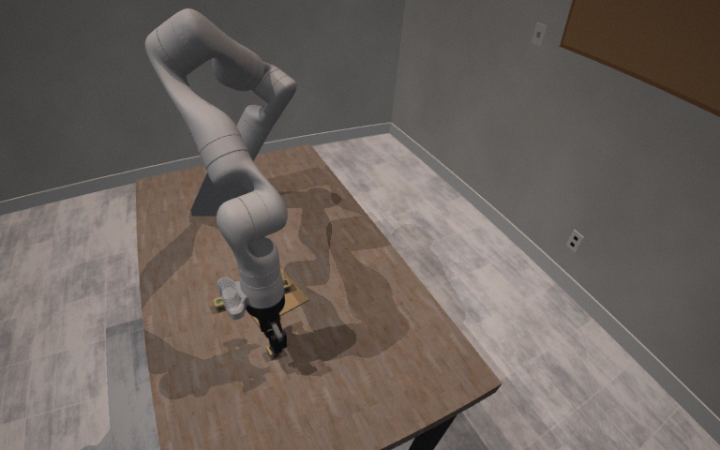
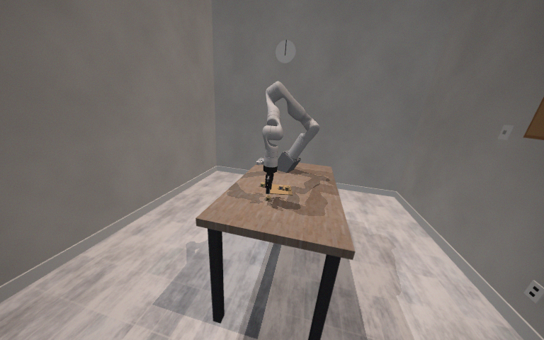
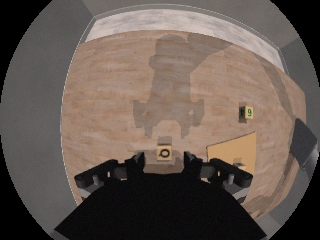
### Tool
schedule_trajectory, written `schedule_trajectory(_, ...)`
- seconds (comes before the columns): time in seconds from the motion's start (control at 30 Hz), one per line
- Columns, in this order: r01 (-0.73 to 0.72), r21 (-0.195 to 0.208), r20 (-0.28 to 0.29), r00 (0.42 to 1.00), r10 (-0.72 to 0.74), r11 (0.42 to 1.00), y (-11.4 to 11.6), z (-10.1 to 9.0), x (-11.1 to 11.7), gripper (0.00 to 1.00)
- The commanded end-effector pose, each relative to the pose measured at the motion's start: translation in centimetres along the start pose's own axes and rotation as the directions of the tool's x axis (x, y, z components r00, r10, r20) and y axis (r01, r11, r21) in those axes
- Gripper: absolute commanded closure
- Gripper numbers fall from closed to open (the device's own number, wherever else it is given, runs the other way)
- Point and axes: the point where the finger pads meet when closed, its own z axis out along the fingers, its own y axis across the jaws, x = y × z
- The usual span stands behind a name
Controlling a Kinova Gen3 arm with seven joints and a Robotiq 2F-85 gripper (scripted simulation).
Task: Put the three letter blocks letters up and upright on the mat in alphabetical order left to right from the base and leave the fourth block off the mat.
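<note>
On the wooden bench [image 1: 371, 371], seen from the top view, the leftmost thing is a small block with a green face [image 1: 217, 302], lying on the bare wood just beside the left corner of the tan mat [image 1: 297, 298]. The grey arm [image 1: 249, 212] hides most of the mat; a second block [image 1: 287, 287] peeks out on the mat near its right part. In the exterior view two small blocks [image 2: 284, 187] sit side by side on the mat.

Nearer the front edge, off the mat, the hand [image 1: 276, 342] points straight down over another block [image 1: 274, 351] that rests on the wood. The fingers are spread wide open and stand on either side of this block, gripping nothing; whether they touch its sides cannot be made out. In the wrist view that block [image 3: 164, 152] shows a dark round letter on its pale top, too blurred to read.
</note>
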Motion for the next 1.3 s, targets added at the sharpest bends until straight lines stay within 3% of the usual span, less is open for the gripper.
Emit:
schedule_trajectory(0.0,0.001,-0.001,0.002,1.000,-0.001,1.000,0.0,0.3,-0.1,0.38)
schedule_trajectory(0.43,0.001,-0.001,0.002,1.000,-0.001,1.000,0.0,1.6,-0.1,0.38)
schedule_trajectory(1.27,0.001,-0.001,0.002,1.000,-0.001,1.000,0.0,1.8,-0.1,0.38)
